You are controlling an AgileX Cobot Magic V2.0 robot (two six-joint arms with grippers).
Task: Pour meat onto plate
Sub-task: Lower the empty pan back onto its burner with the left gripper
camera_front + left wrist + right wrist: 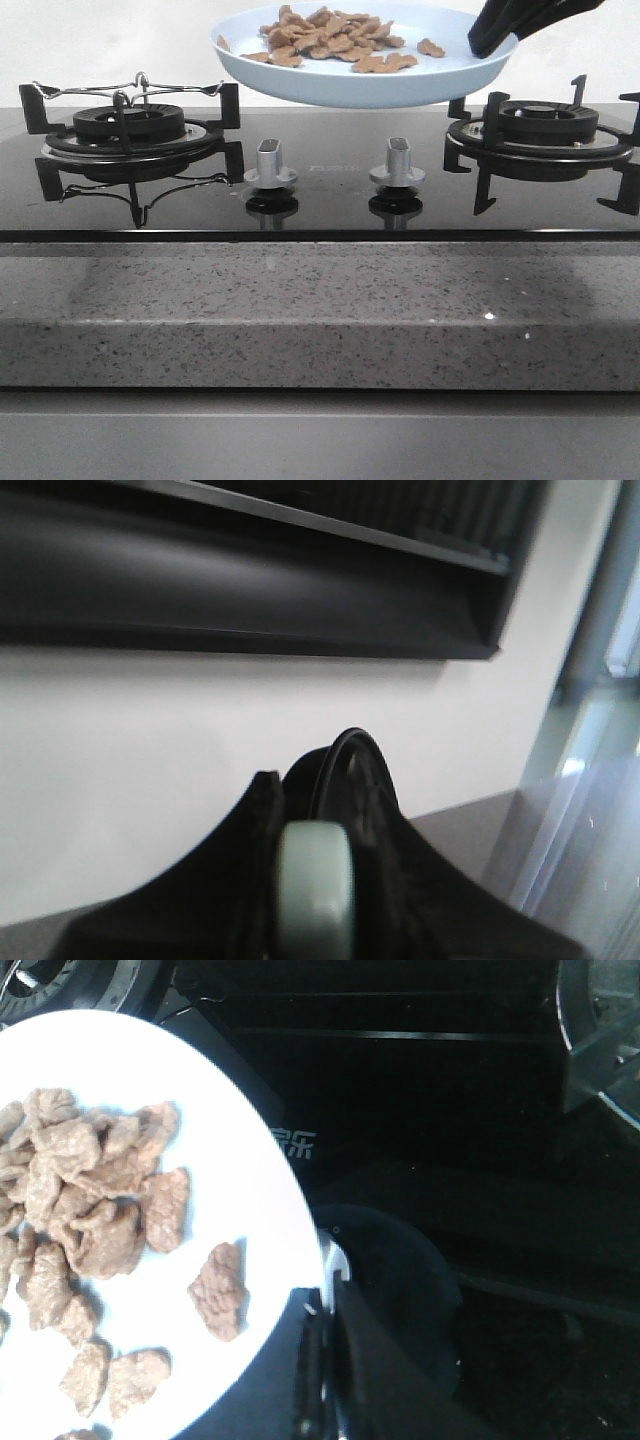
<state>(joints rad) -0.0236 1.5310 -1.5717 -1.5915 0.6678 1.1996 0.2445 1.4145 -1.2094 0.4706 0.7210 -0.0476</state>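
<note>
Right tool (pixel 492 40) pinching right rim of plate (pixel 330 85), held above stove middle; meat (pixel 335 40) heaped on plate, left of tool. Left tool (pixel 315 880) clamping pan handle, I think.

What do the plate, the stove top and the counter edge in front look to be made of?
Plate: probably glazed ceramic or melamine, smooth and pale blue-white with a soft sheen. Stove top: likely black glass, since it mirrors the knobs and grates. Counter edge: grey speckled stone or a stone-look composite, matte.
</note>
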